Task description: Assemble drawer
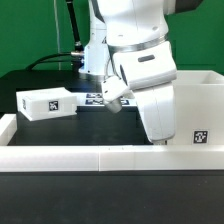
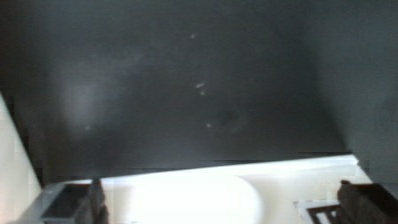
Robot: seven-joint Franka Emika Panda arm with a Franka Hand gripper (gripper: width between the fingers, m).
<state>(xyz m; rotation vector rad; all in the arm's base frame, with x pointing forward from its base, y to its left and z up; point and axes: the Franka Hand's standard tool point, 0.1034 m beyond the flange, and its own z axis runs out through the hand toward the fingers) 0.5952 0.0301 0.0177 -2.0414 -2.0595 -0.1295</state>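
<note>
The large white drawer case (image 1: 198, 105) stands at the exterior view's right, with a tag on its front. One small white box tray (image 1: 45, 103) with a tag lies at the exterior view's left. The second tray is hidden. My gripper (image 1: 157, 138) hangs low at the case's left side, its fingertips hidden behind the front wall strip. In the wrist view my gripper (image 2: 214, 207) has its fingers (image 2: 80, 203) wide apart, with a bright white drawer part (image 2: 205, 195) filling the gap between them and a tag corner by the other finger. I cannot tell which part it is.
Low white wall strips (image 1: 95, 157) run along the front and the exterior view's left edge of the black table. The marker board (image 1: 93, 97) lies behind the arm. Black cables hang at the back left.
</note>
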